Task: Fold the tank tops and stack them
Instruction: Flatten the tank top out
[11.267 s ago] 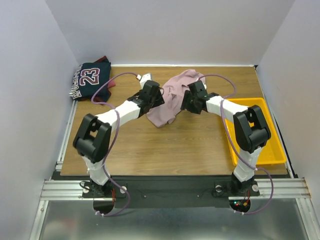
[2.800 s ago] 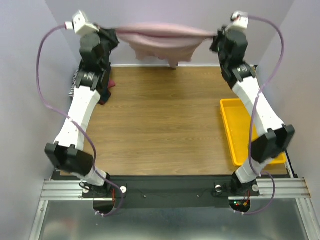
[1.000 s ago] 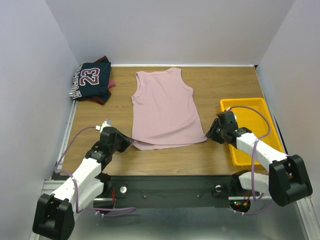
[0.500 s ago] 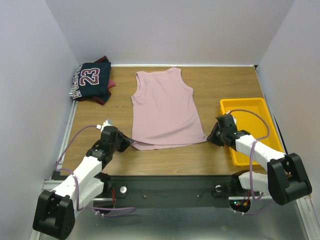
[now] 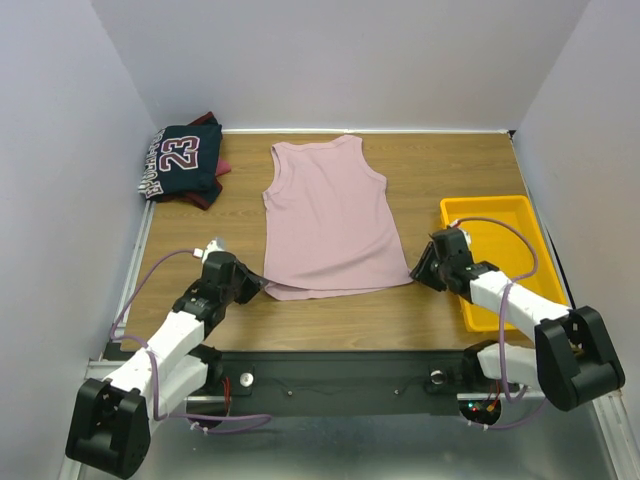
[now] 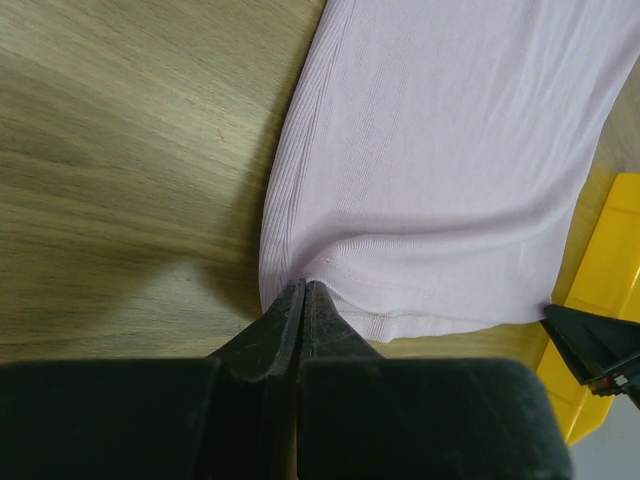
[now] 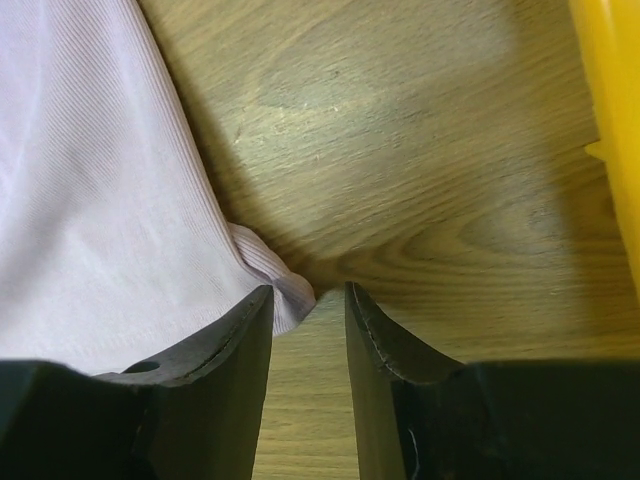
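The pink tank top (image 5: 330, 215) lies spread flat on the table, neck away from me. My left gripper (image 5: 256, 289) sits at its near left hem corner, shut on the puckered hem (image 6: 303, 285). At the near right corner my right gripper (image 5: 419, 270) stands open. That corner of the pink top (image 7: 285, 285) lies loose against the left finger (image 7: 235, 335). The navy "23" top (image 5: 181, 160) rests folded at the back left on the maroon one (image 5: 213, 187).
A yellow tray (image 5: 500, 212) stands at the right edge of the table, just beside my right arm and also in the right wrist view (image 7: 612, 120). White walls close in the back and both sides.
The pink top, crumpled, then held stretched in the air between both grippers, now lies flat on the table. In the last second both arms have only shifted slightly at the hem corners.
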Available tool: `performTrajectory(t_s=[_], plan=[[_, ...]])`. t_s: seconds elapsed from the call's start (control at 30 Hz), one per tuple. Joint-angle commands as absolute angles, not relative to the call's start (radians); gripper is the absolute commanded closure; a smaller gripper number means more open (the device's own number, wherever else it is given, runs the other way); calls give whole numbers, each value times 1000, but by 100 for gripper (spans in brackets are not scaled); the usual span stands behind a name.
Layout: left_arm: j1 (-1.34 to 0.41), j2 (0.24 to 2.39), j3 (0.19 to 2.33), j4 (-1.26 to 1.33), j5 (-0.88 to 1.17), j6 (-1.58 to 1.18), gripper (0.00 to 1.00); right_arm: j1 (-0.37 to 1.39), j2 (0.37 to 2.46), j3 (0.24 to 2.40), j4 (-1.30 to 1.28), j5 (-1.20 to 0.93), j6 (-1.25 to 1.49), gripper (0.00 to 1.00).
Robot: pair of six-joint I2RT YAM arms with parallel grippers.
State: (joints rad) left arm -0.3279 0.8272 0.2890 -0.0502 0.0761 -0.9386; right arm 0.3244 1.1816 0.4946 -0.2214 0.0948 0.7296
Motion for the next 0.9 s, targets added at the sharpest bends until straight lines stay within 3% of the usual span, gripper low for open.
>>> performTrajectory(t_s=[0.0, 0.17, 0.3, 0.37, 0.63, 0.87], plan=[[-331, 828, 330, -32, 80, -916, 97, 341, 1204, 495, -166, 127, 713, 59], [-331, 828, 330, -34, 78, -917, 97, 342, 1232, 488, -143, 140, 722, 64], [-331, 819, 330, -40, 74, -917, 97, 342, 1233, 505, -143, 185, 730, 93], [-331, 818, 337, -44, 71, -914, 97, 342, 1214, 520, -165, 189, 735, 100], [-330, 769, 517, -198, -32, -827, 100, 341, 930, 805, -480, 273, 815, 100], [-328, 707, 841, -302, -132, -746, 100, 339, 873, 1147, -597, 298, 804, 100]])
